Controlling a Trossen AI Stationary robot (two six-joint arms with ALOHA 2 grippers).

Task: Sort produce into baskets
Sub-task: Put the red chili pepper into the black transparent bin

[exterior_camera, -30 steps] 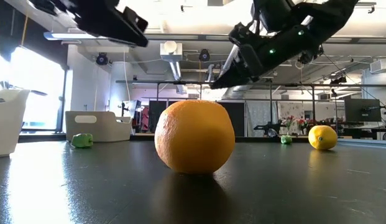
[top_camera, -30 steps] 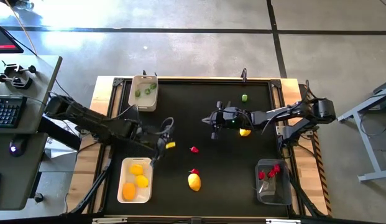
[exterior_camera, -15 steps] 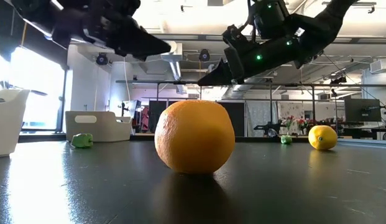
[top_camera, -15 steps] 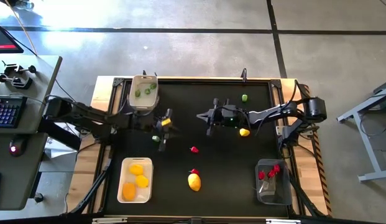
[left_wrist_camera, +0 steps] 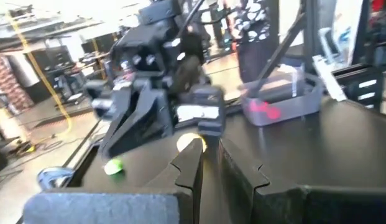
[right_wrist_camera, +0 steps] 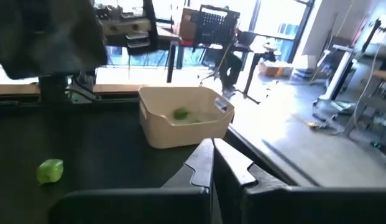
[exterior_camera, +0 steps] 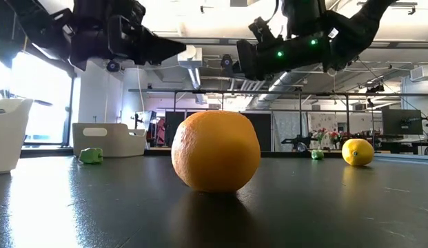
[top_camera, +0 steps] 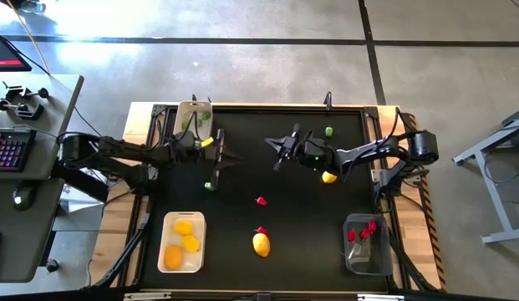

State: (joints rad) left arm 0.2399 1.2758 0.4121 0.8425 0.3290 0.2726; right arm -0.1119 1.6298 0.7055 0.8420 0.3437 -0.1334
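My left gripper (top_camera: 221,156) is shut and empty above the table's far left part, near the beige tub (top_camera: 192,124), which holds green pieces. A green piece (top_camera: 210,186) lies on the table just near of it. My right gripper (top_camera: 277,153) is shut and empty above the far middle, facing the left one. A lemon (top_camera: 328,177) and a green piece (top_camera: 329,131) lie by the right arm. Two red pieces (top_camera: 261,201) (top_camera: 261,230) and a yellow-orange oval (top_camera: 261,244) lie on the near middle. The white tray (top_camera: 166,224) holds three yellow ovals. The transparent bin (top_camera: 365,255) holds red pieces.
The table is a black mat with a wooden rim (top_camera: 138,117). The yellow-orange oval (exterior_camera: 216,151) fills the middle of the low view. A desk with a keyboard (top_camera: 12,149) stands left of the table. There is bare mat between the two grippers.
My left gripper has swung from above the green piece toward the table's far edge, by the beige tub, and the green piece now shows on the mat. My right gripper has gone a little toward the far edge and tipped up nearer level.
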